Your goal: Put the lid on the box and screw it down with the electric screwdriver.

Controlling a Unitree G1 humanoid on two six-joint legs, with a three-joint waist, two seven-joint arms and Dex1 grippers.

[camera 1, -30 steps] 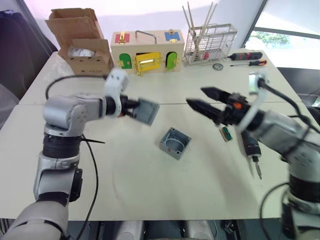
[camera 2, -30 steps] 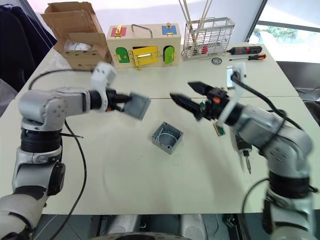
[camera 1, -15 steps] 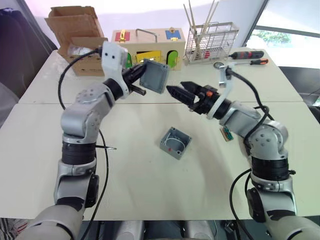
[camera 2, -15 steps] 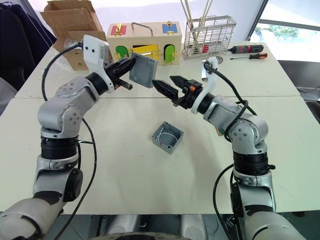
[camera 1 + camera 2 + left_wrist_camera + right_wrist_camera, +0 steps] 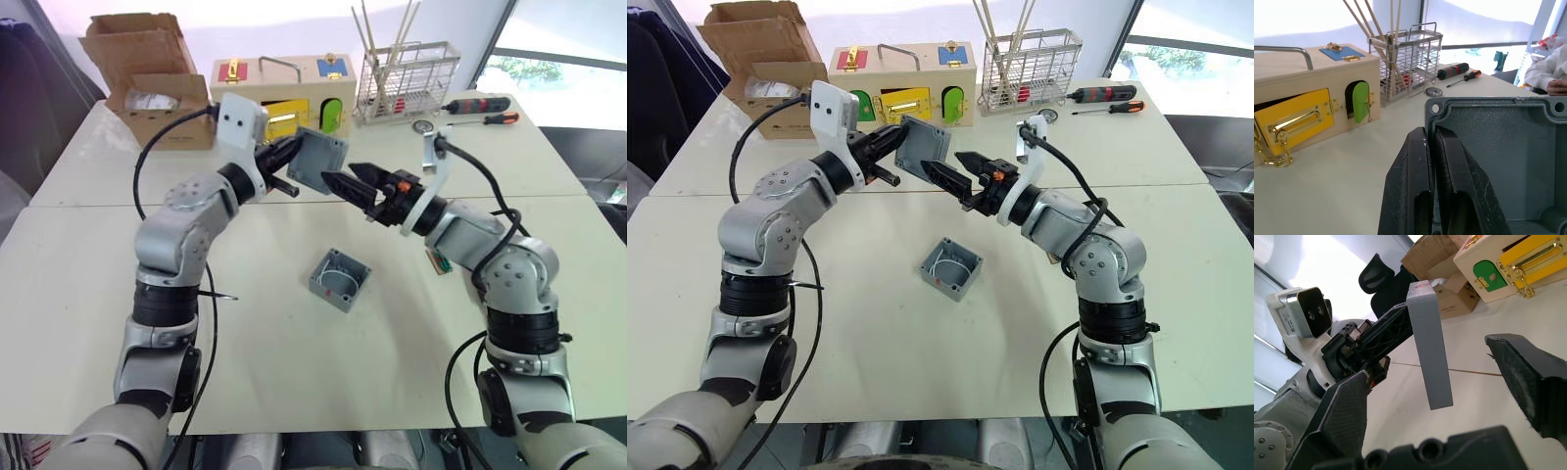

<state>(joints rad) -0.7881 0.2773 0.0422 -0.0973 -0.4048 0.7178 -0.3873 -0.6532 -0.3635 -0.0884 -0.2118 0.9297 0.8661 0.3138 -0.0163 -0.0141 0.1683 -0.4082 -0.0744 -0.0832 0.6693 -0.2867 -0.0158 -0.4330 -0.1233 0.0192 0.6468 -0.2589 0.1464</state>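
Observation:
My left gripper (image 5: pixel 294 163) is shut on the rim of the grey lid (image 5: pixel 319 159) and holds it up on edge above the table, in front of the wooden box. In the left wrist view, the fingers (image 5: pixel 1422 161) pinch the lid (image 5: pixel 1498 142), whose hollow side faces the camera. My right gripper (image 5: pixel 340 176) is open right beside the lid. The right wrist view has the lid (image 5: pixel 1430 347) edge-on between the spread fingers (image 5: pixel 1344 416), apart from both. The grey box (image 5: pixel 340 279) lies open on the table below. The electric screwdriver is hidden.
Along the far edge stand a cardboard box (image 5: pixel 147 78), a wooden box with coloured doors (image 5: pixel 279 88) and a wire rack (image 5: pixel 407 83) with sticks. Two manual screwdrivers (image 5: pixel 480 103) lie at the far right. A small green part (image 5: pixel 438 260) lies under my right forearm. A person's sleeve (image 5: pixel 1552 73) shows far off.
The left arm brought the lid a little to the right, and the right gripper closed in on it until its open fingers flank the lid.

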